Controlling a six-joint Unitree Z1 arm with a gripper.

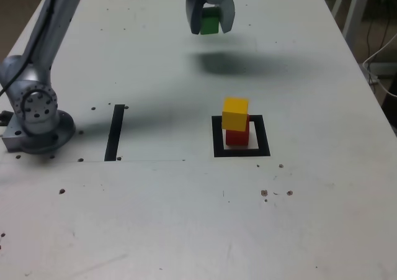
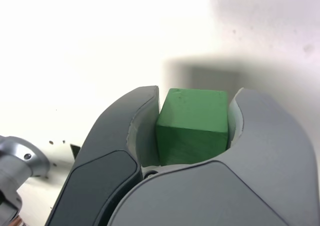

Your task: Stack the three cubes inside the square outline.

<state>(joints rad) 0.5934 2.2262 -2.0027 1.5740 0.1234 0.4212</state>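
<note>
one cube [image 1: 235,113] on another [image 1: 236,137] inside square outline [image 1: 241,151], third cube [image 1: 210,21] aloft behind

**Cube and outline status**

Green cube [image 1: 210,23]: solid green, clamped between two grey gripper [image 1: 209,20] jaws, lifted clear of the tabletop [image 1: 186,218], near the far edge, casting a shadow on the surface below. In the wrist view [image 2: 192,126], seated deep between the jaws, top and one side face visible, edges slightly worn.

Yellow cube [image 1: 235,113]: resting on top of red cube [image 1: 236,137], turned slightly off square and overhanging it a little.

Red cube: flat on the white centre of the square outline [image 1: 241,136].

Square outline: black tape frame, white centre, mid-tabletop, toward the exterior view's right edge.
</note>
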